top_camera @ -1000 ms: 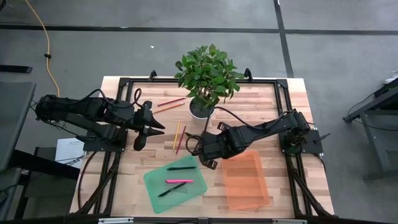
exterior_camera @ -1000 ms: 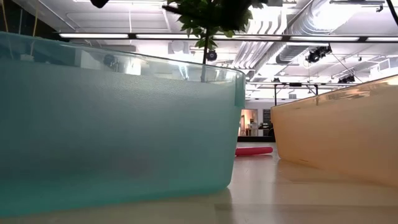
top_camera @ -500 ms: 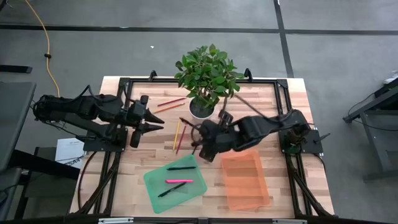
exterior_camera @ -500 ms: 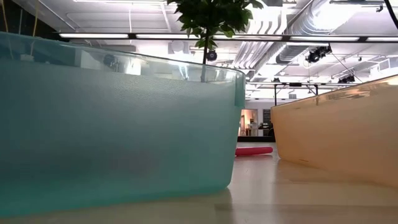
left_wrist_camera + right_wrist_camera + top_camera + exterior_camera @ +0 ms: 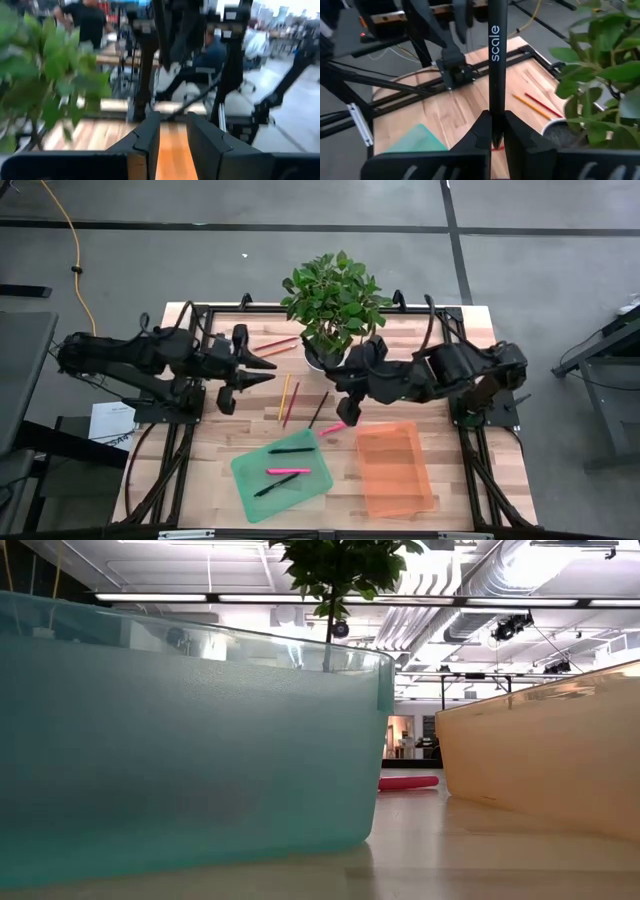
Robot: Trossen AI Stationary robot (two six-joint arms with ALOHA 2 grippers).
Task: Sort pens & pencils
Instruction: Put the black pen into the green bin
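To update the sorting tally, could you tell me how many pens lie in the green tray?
3 in the green tray: a black pen nearest the plant, a pink pen mid-tray, a second black pen farthest from it. None seems hidden.

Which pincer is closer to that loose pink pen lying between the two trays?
Right. The right pincer is high above the table but nearer the pink pen; the left pincer sits somewhat farther off.

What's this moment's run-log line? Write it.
right pincer: shut on black pen | left pincer: part open, rising | green tray: three pens
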